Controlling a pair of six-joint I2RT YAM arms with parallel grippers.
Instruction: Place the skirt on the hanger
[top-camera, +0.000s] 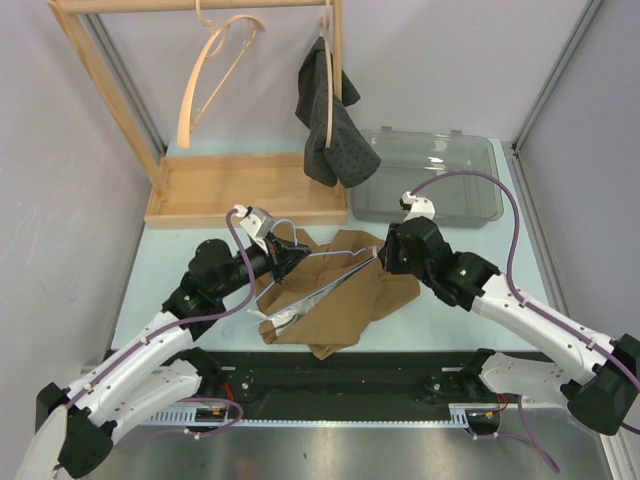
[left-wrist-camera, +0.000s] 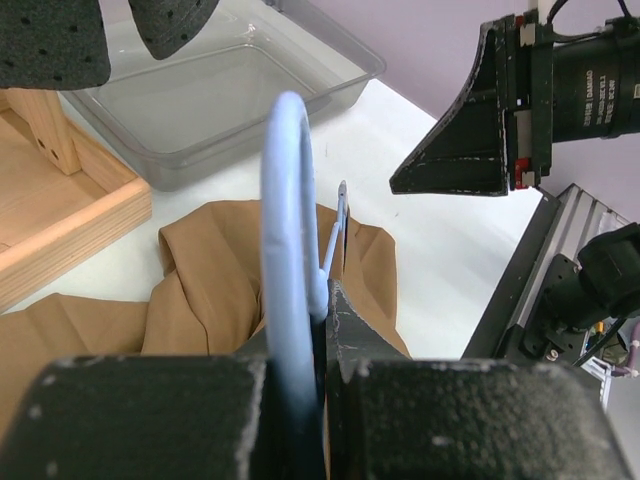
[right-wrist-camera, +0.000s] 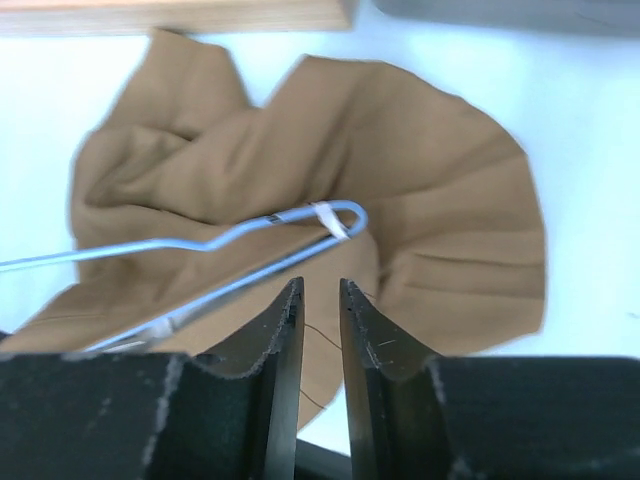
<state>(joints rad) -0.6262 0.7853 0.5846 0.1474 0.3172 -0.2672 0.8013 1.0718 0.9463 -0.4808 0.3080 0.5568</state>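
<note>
Blue hanger (top-camera: 335, 262) held over the skirt (top-camera: 345, 305) at centre frame.
Clenched on the hanger hook, the left gripper (top-camera: 288, 256) steadied it; the right gripper (right-wrist-camera: 320, 290), parted and empty, probably needed waistband fabric alone, not wire.

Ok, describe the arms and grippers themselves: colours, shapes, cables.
The left arm and right arm have white lower links, with black joints and wrists. A purple cable loops along each. The left gripper and right gripper are black, with tapered fingers that look rough-edged in the wrist view.
</note>
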